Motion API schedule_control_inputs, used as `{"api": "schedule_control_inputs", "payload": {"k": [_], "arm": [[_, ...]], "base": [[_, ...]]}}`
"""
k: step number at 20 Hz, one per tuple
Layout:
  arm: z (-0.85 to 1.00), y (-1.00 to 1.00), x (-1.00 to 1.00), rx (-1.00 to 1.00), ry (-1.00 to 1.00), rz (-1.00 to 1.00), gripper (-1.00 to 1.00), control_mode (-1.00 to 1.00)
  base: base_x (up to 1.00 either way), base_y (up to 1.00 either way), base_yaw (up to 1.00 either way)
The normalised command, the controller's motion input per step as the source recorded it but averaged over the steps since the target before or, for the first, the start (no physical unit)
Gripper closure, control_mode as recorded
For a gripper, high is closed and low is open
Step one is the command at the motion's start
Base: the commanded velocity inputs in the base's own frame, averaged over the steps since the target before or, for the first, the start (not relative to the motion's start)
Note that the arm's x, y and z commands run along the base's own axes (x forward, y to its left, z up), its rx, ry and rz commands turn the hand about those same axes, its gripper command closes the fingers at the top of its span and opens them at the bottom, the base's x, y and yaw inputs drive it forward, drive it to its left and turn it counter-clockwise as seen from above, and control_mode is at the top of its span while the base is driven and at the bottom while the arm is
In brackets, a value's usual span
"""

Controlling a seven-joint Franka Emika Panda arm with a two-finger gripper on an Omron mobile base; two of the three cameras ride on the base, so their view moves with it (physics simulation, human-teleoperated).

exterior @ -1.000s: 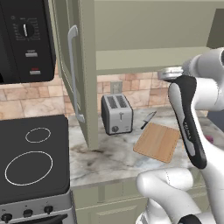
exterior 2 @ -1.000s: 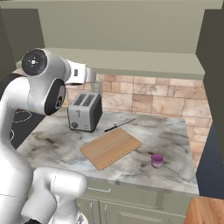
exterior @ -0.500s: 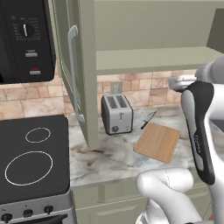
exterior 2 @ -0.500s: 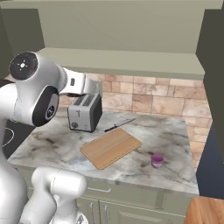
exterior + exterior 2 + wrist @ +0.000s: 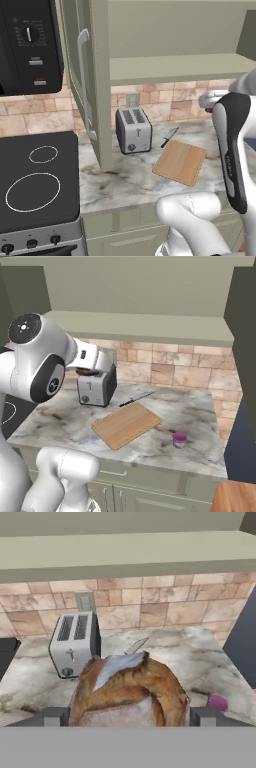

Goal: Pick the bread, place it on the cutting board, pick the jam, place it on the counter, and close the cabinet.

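The tool (image 5: 127, 717) grips the bread (image 5: 129, 689) wide, so ideally it lowers gently, setting it flat mid cutting board (image 5: 127, 424), clear of the knife (image 5: 136, 399).

Arm raised, tool (image 5: 128, 714) clamped wide around bread (image 5: 130, 692).

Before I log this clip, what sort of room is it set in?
A simulated home kitchen, by the look of it. A stove top sits beside a marbled counter carrying a toaster and a cutting board, with an open wall cabinet and a microwave above.
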Motion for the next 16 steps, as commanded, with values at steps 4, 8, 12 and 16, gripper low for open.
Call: {"api": "schedule_control_inputs", "payload": {"k": [4,8,12,16], "arm": [[-0.14,-0.10,-0.20,0.02,0.14,-0.01,1.00,-1.00],[-0.18,-0.04,-0.16,0.01,0.17,-0.02,1.00,-1.00],[-0.23,-0.02,-0.06,0.00,0.17,-0.01,1.00,-1.00],[-0.31,-0.11,0.00,0.03,0.14,-0.01,1.00,-1.00]], "base": [[0.00,0.00,0.00],[0.00,0.00,0.00],[0.00,0.00,0.00],[0.00,0.00,0.00]]}}
